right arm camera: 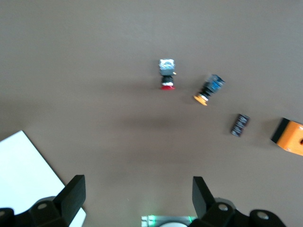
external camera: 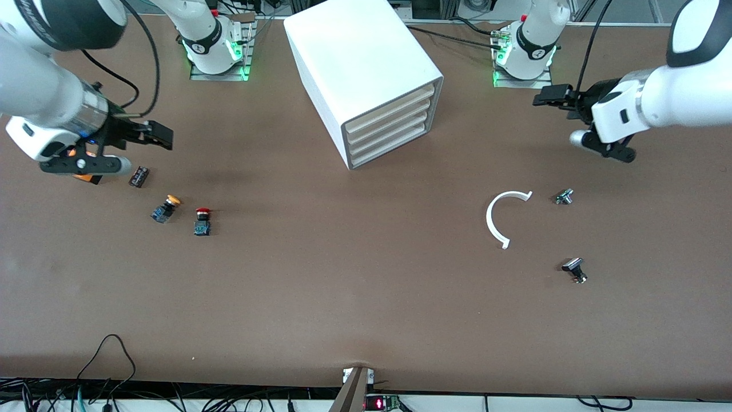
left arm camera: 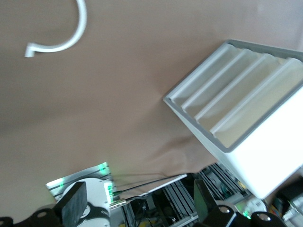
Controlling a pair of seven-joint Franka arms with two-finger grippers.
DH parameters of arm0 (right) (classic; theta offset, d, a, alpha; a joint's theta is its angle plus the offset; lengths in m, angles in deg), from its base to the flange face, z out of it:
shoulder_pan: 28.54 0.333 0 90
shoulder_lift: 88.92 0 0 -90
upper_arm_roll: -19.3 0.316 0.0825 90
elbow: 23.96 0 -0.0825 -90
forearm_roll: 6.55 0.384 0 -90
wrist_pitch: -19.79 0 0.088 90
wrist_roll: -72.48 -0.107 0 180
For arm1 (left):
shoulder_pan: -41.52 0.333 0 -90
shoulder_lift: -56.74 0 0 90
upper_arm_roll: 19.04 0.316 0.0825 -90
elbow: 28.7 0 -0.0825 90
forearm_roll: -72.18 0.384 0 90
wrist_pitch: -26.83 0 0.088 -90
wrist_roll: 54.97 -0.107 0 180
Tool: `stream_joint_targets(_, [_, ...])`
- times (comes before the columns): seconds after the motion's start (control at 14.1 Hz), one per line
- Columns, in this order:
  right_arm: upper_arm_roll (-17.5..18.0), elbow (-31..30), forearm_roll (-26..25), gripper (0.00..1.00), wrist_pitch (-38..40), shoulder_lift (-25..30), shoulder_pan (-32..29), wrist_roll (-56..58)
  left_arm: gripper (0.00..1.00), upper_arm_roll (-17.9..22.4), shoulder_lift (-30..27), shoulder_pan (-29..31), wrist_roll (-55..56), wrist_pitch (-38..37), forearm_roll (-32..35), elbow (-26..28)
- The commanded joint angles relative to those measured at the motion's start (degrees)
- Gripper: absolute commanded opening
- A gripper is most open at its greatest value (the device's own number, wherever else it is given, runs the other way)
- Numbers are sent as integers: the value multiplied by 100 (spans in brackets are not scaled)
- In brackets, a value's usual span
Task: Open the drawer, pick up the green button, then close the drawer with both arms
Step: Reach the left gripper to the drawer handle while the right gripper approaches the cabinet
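Observation:
The white cabinet [external camera: 366,63] stands at the middle of the table's robot side. All four of its cream-fronted drawers are shut. The lowest drawer [external camera: 394,150] also shows in the left wrist view [left arm camera: 206,75]. No green-capped button shows in any view. My left gripper [external camera: 550,95] is open and empty, up over the table toward the left arm's end; in its wrist view [left arm camera: 137,205] it frames the arm's base. My right gripper [external camera: 159,133] is open and empty over the right arm's end, and its wrist view [right arm camera: 137,196] shows bare table between the fingers.
An orange-capped button [external camera: 166,209], a red-capped button [external camera: 202,221], a small black part [external camera: 139,176] and an orange block [right arm camera: 289,137] lie toward the right arm's end. A white arc [external camera: 503,217] and two small knobs [external camera: 564,197] [external camera: 575,269] lie toward the left arm's end.

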Motion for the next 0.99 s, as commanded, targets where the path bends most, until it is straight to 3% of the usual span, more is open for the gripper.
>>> stream_joint_targets(0.0, [-20,77,147,100,-321,-243,185,-344,99,5,980,368,-1401,-95,-1110,-96])
stream_joint_targets(0.21, [-20,77,147,100,-866,-611,510,-914,98,5,1528,440,-2602,360,-1825,105])
stream_joint_targets(0.5, [-20,129,77,100,-1315,-964,1020,-1934,97,-39,1651,335,-3935,1354,-3063,1405])
stream_joint_targets(0.78, [-20,130,129,100,-1430,-1087,1206,-2489,88,-556,1880,211,-4518,2118,-3399,1889])
stream_joint_targets(0.92, [-20,130,138,100,-1569,-1148,1319,-2595,88,-959,2037,203,-4868,2724,-4082,2293])
